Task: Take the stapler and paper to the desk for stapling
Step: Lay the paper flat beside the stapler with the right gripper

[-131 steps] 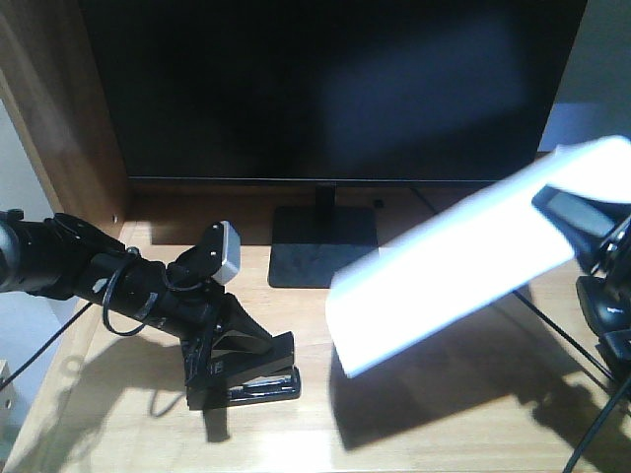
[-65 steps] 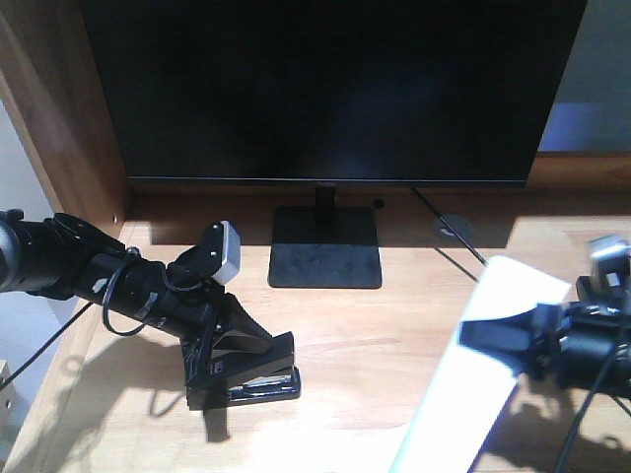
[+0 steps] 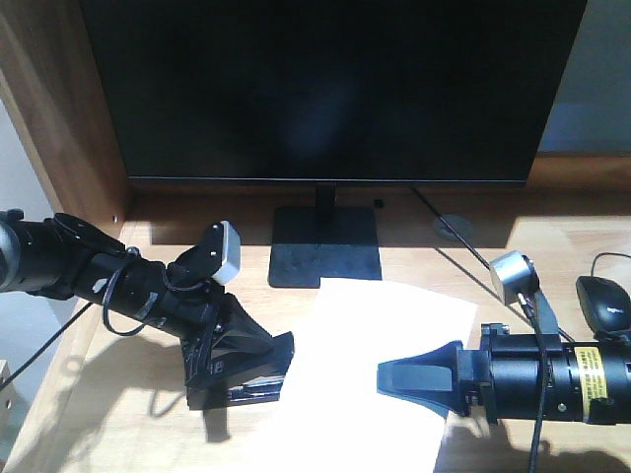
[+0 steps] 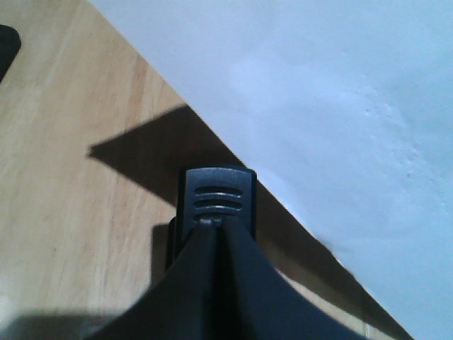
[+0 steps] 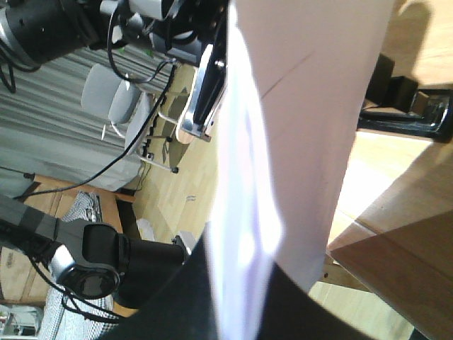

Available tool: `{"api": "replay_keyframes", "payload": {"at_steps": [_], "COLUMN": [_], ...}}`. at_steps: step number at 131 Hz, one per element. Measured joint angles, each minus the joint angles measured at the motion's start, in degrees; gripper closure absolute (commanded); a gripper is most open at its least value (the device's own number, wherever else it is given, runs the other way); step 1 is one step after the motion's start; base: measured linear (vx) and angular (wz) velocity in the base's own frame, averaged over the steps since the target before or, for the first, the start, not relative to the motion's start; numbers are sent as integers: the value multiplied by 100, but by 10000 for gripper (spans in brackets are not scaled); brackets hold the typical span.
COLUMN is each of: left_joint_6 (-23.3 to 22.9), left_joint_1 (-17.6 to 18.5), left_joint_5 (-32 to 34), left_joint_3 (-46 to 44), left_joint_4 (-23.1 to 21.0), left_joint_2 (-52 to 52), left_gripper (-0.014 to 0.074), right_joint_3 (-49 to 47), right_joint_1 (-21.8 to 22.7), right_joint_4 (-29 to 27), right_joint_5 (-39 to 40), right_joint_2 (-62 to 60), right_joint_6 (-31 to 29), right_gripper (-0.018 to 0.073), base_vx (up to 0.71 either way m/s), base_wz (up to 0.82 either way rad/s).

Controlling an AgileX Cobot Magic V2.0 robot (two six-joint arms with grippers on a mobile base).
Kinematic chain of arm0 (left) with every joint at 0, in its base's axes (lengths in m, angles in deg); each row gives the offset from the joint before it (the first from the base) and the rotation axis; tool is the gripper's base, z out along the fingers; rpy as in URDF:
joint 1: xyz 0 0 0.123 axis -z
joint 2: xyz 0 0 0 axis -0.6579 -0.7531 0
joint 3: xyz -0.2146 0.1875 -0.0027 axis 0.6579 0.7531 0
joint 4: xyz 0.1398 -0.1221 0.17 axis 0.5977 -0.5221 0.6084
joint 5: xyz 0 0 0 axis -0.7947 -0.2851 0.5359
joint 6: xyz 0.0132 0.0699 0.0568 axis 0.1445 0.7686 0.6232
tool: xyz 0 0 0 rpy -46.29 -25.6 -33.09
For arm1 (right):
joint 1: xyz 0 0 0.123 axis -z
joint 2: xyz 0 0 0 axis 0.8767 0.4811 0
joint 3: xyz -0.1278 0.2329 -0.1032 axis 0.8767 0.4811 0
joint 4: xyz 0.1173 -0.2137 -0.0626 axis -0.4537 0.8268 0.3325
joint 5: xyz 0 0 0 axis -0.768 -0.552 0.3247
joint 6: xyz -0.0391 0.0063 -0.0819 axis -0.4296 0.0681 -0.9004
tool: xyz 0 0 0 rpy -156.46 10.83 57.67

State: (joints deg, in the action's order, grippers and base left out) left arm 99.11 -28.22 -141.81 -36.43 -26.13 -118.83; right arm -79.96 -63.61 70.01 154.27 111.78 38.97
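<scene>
The black stapler (image 3: 246, 391) rests on the wooden desk (image 3: 414, 256) at the left, and my left gripper (image 3: 266, 355) is shut on its top. In the left wrist view the stapler's ridged end (image 4: 216, 188) pokes out past my closed left gripper (image 4: 216, 223). The white paper (image 3: 365, 365) is held a little above the desk just right of the stapler, its edge close to it (image 4: 318, 99). My right gripper (image 3: 386, 376) is shut on the paper's near right part. From the right wrist the paper (image 5: 283, 142) runs out between the fingers of my right gripper (image 5: 248, 262).
A large black monitor (image 3: 325, 89) on a square foot (image 3: 325, 258) fills the back of the desk. A black mouse (image 3: 603, 301) lies at the far right, near a cable and round grommet (image 3: 452, 228). A darker wooden side panel (image 3: 59, 118) bounds the left.
My right arm has swung the paper down from raised in the air to just above the desk beside the stapler. The left arm and stapler have not moved.
</scene>
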Motion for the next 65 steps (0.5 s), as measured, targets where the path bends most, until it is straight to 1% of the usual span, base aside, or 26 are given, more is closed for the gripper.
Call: {"api": "replay_keyframes", "payload": {"at_steps": [20, 36, 51, 65], "left_joint_6": [0, 0, 0, 0], "left_joint_1": [0, 0, 0, 0], "left_joint_5": [0, 0, 0, 0], "left_joint_3": [0, 0, 0, 0], "left_joint_4": [0, 0, 0, 0], "left_joint_2": [0, 0, 0, 0], "left_gripper": [603, 603, 603, 603], "right_joint_3": [0, 0, 0, 0], "right_joint_1": [15, 148, 325, 428], "right_joint_4": [7, 176, 420, 519], "right_joint_5": [0, -8, -389, -703], "right_joint_2": [0, 0, 0, 0], "right_joint_6": [-18, -12, -12, -12], "right_gripper": [559, 559, 559, 559], "base_vx": [0, 0, 0, 0], "base_wz": [0, 0, 0, 0]}}
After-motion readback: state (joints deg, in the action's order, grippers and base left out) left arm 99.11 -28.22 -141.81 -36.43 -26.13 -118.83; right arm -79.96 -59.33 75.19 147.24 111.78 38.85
